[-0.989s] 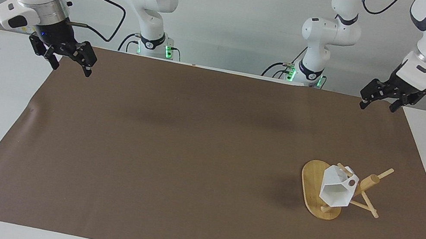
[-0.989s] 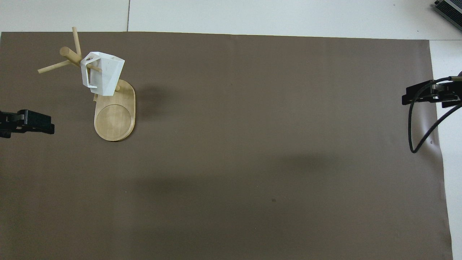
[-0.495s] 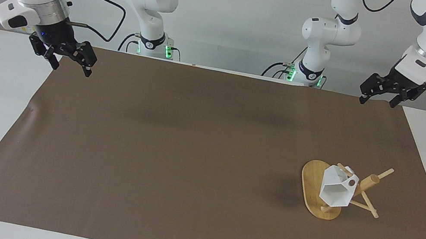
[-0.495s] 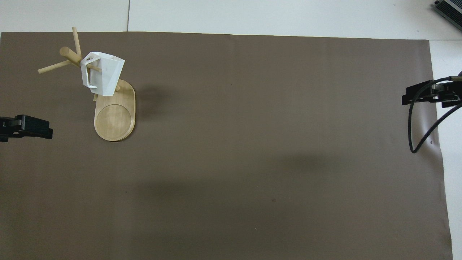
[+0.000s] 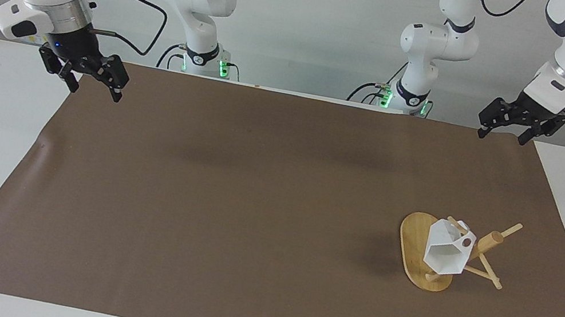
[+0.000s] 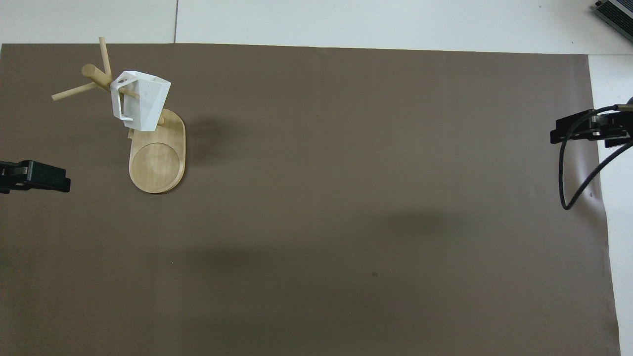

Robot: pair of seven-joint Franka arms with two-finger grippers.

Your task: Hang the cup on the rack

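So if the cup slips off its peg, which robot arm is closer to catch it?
Likely the left. The cup hangs on the rack at the left arm's end; the left gripper, open, is much closer than the right gripper.

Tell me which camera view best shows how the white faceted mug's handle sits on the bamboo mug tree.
The overhead view: the white faceted mug shows its handle side-on, with a thin peg of the bamboo mug tree passing through it. The facing view looks into the mug's hexagonal mouth, so the handle shows only as a small block with a round hole.

White cup (image 5: 443, 251) on a rack (image 5: 420, 249) peg, both grippers away.
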